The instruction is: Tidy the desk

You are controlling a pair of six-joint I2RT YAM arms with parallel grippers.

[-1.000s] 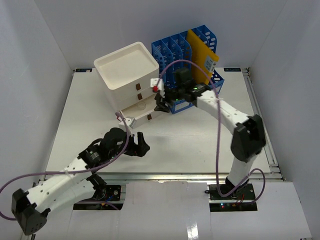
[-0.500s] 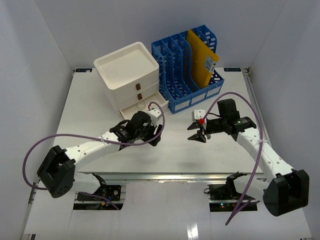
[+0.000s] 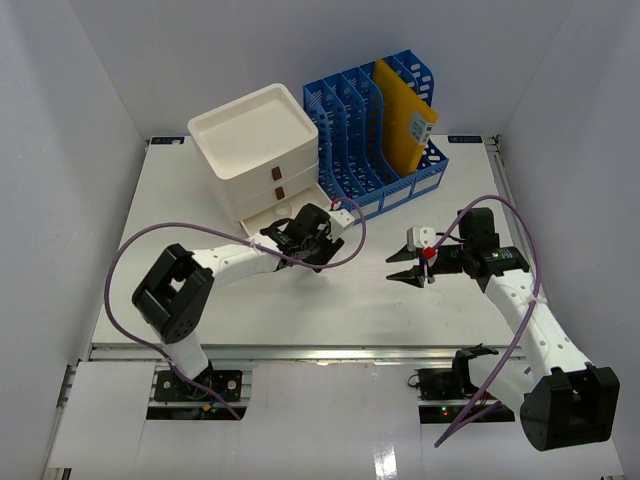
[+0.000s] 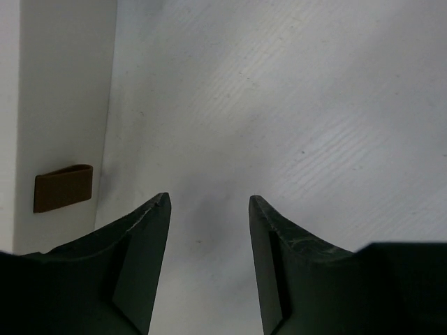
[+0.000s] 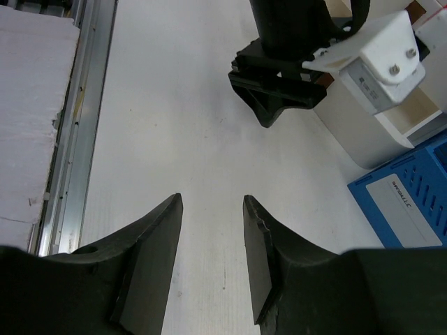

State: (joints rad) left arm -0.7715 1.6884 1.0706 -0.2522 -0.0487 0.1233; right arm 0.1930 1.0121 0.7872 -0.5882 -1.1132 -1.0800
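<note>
The desk [image 3: 200, 290] is a flat white tabletop with a metal rail along its front edge [image 5: 77, 125]. My left gripper [image 3: 308, 258] is open and empty. It hangs low over the desk just in front of the white drawer box [image 3: 255, 140], whose bottom drawer [image 3: 272, 215] stands a little way out. In the left wrist view the gripper [image 4: 209, 202] shows bare desk between its fingers, with a brown drawer handle [image 4: 63, 187] just to its left. My right gripper [image 3: 398, 270] is open and empty over the middle right of the desk, pointing at the left gripper [image 5: 279, 91].
A blue file rack [image 3: 360, 110] holding a yellow folder [image 3: 403, 118] stands at the back, right of the drawer box. Its base shows in the right wrist view [image 5: 412, 202]. White walls close in the left, back and right sides.
The left arm has swung from the front left up to the drawer box. The right arm has pulled back from the drawer to the middle right. Both grippers stayed open.
</note>
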